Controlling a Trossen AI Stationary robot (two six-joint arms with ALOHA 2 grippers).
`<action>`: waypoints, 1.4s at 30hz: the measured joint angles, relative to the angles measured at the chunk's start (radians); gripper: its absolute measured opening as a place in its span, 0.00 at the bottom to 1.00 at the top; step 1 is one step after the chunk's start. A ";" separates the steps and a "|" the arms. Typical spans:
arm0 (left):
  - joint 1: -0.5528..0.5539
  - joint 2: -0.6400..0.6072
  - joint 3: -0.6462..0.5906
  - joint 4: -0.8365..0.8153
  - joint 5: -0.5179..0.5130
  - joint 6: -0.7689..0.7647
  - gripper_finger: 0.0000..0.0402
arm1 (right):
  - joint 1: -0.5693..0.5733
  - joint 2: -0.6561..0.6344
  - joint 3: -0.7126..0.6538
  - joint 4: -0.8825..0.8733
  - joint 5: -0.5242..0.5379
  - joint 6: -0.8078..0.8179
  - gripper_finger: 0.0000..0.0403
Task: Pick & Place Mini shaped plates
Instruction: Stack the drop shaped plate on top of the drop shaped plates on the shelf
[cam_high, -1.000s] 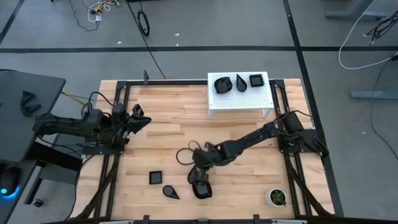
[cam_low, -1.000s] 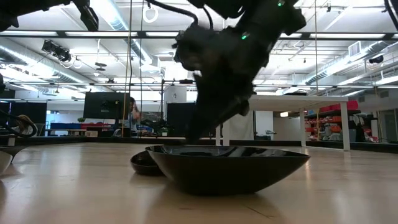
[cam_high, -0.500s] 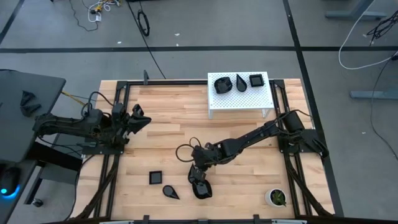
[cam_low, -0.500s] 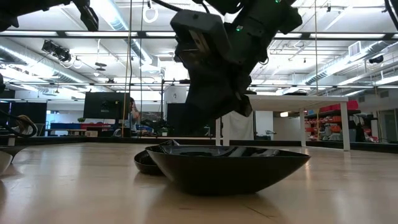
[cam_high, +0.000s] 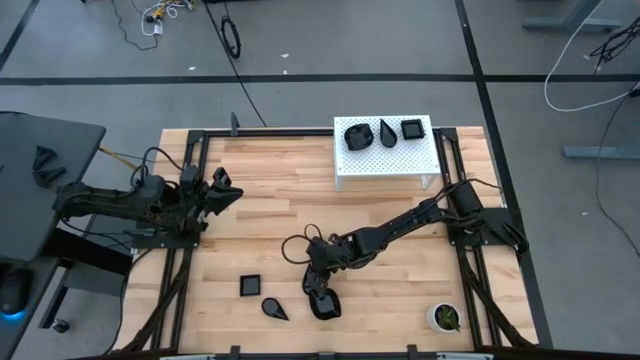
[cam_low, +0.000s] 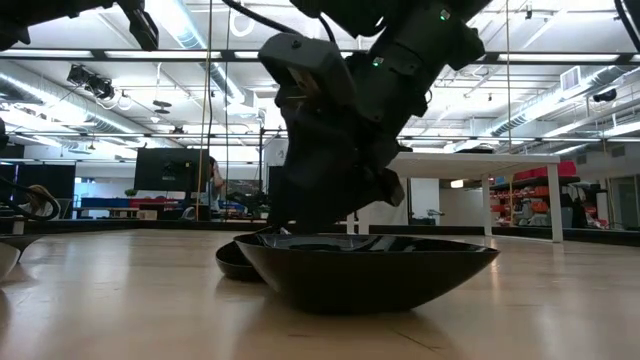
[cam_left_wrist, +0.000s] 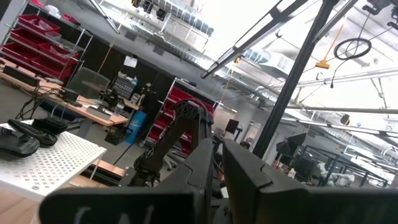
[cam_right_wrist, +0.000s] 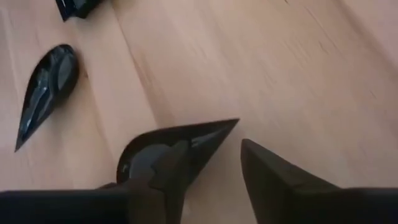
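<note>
A pointed, teardrop-like black plate (cam_high: 325, 304) rests flat on the wooden table near its front edge; a black bowl in front of it fills the low view's foreground (cam_low: 365, 270). My right gripper (cam_right_wrist: 208, 149) stands open just above that plate's far part, pointing down. One finger (cam_right_wrist: 155, 177) is over the plate and the other (cam_right_wrist: 273, 180) is over bare wood beside it. A square plate (cam_high: 250, 285) and a teardrop plate (cam_high: 274, 308) lie to the left. Three more plates (cam_high: 387, 132) sit on the white stand (cam_high: 385, 165). My left gripper (cam_high: 224, 188) waits raised at the table's left, shut. My right gripper comes at the plate from above, slanting from the table's right side. One finger overlaps the plate's inside near the pointed end (cam_right_wrist: 211, 134). Whether it touches the plate I cannot tell, as the dark finger hides the spot. The plate lies flat on the table.
A small white cup with green contents (cam_high: 444, 317) stands at the front right corner. Black frame rails (cam_high: 190, 250) run along the table's left and right sides. Bare wood (cam_high: 400, 290) lies between the plates and the cup.
My right gripper has opened over the pointed plate; in the low view its fingers have spread apart. The plate stays flat on the table where it was.
</note>
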 joint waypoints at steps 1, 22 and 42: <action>0.000 0.000 0.000 0.000 0.000 0.000 0.10 | 0.000 0.003 0.000 0.004 0.000 0.000 0.36; 0.000 0.000 0.000 -0.005 0.000 0.000 0.10 | 0.000 0.008 -0.011 0.024 0.041 -0.077 0.01; 0.000 0.000 0.000 -0.005 0.000 0.000 0.10 | -0.088 -0.550 -0.013 -0.269 0.473 -0.253 0.00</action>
